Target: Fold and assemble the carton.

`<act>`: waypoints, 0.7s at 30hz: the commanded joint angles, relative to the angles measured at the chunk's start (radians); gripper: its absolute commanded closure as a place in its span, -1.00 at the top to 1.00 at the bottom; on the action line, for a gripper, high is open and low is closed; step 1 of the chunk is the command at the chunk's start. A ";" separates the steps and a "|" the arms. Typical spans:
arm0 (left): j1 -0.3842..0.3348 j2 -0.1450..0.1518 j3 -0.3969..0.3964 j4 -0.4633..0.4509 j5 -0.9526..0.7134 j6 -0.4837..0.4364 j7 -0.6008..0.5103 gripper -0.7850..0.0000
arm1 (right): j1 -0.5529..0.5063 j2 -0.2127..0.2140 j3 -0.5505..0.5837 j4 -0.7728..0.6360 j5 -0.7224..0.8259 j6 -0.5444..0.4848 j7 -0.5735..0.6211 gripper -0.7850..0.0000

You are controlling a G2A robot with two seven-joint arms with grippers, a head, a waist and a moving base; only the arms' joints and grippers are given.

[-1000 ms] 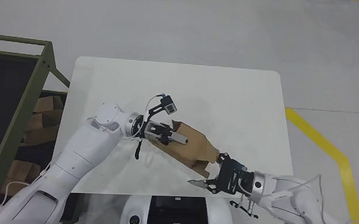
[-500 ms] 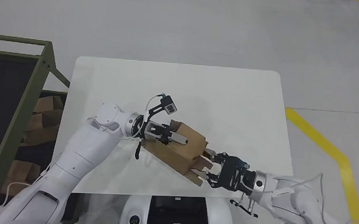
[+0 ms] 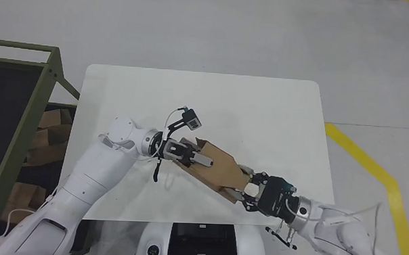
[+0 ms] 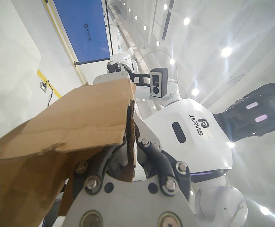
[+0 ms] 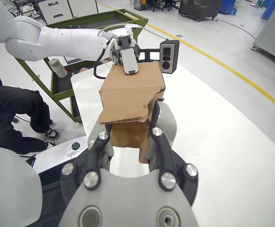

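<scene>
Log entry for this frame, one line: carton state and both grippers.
carton: partly folded, held over table | left gripper: shut on carton, one end | right gripper: jaws open astride opposite end flap

We get bright, even overhead light; the carton (image 3: 216, 170) drops only a faint shadow on the white table (image 3: 259, 109). Ceiling lamps (image 4: 226, 52) flare as starbursts from 12 to 4 o'clock. Wrist views bend lines near edges.

The top view looks down from above on the white rounded table (image 3: 259, 109). Both wrist views face the brown cardboard carton (image 5: 131, 94) close up from opposite ends, the left tilted ceilingward.
</scene>
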 commanded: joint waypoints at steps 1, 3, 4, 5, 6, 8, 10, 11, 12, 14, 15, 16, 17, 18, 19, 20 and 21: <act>0.002 -0.001 -0.002 -0.002 0.001 -0.004 -0.001 -1.00 | 0.002 -0.001 -0.006 -0.002 -0.003 0.000 0.009 -0.19; 0.003 -0.001 -0.004 -0.004 0.003 -0.007 -0.003 -1.00 | 0.007 -0.002 -0.013 -0.004 -0.005 0.003 0.019 -0.24; 0.003 -0.002 -0.005 -0.004 0.003 -0.009 -0.004 -1.00 | 0.010 -0.002 -0.016 -0.004 -0.006 0.004 0.022 -0.25; 0.004 -0.002 -0.006 -0.005 0.003 -0.011 -0.004 -1.00 | 0.013 -0.003 -0.020 -0.004 -0.007 0.005 0.025 -0.27; 0.005 -0.002 -0.007 -0.005 0.003 -0.012 -0.005 -1.00 | 0.016 -0.003 -0.024 -0.004 -0.007 0.005 0.027 -0.28; 0.007 -0.003 -0.010 -0.005 0.003 -0.014 -0.006 -1.00 | 0.022 -0.005 -0.032 -0.003 -0.009 0.008 0.033 -0.30; 0.008 -0.004 -0.011 -0.006 0.002 -0.015 -0.009 -1.00 | 0.029 -0.006 -0.039 -0.001 -0.009 0.011 0.040 -0.33; 0.008 -0.004 -0.012 -0.006 0.002 -0.016 -0.010 -1.00 | 0.033 -0.007 -0.042 0.000 -0.010 0.017 0.043 -0.35; 0.009 -0.004 -0.013 -0.006 0.002 -0.017 -0.012 -1.00 | 0.036 -0.008 -0.045 0.001 -0.010 0.024 0.047 -0.36; 0.010 -0.005 -0.015 -0.007 0.001 -0.021 -0.015 -1.00 | 0.041 -0.010 -0.052 0.001 -0.010 0.037 0.053 -0.39; 0.011 -0.005 -0.016 -0.006 0.000 -0.022 -0.016 -1.00 | 0.043 -0.010 -0.055 0.002 -0.011 0.040 0.054 -0.40; 0.011 -0.006 -0.018 -0.006 0.000 -0.022 -0.017 -1.00 | 0.046 -0.011 -0.058 0.002 -0.011 0.041 0.055 -0.44; 0.012 -0.006 -0.019 -0.006 -0.001 -0.024 -0.018 -1.00 | 0.048 -0.011 -0.060 0.003 -0.011 0.041 0.057 -0.46; 0.013 -0.006 -0.020 -0.006 -0.001 -0.024 -0.019 -1.00 | 0.051 -0.012 -0.063 0.003 -0.012 0.041 0.058 -0.47; 0.013 -0.007 -0.020 -0.006 0.000 -0.024 -0.019 -1.00 | 0.052 -0.013 -0.065 0.004 -0.011 0.041 0.057 -0.53; 0.014 -0.007 -0.021 -0.007 -0.001 -0.025 -0.019 -1.00 | 0.054 -0.013 -0.067 0.004 -0.011 0.042 0.057 -0.57; 0.015 -0.007 -0.022 -0.008 -0.002 -0.025 -0.020 -1.00 | 0.055 -0.014 -0.069 0.005 -0.011 0.045 0.057 -0.62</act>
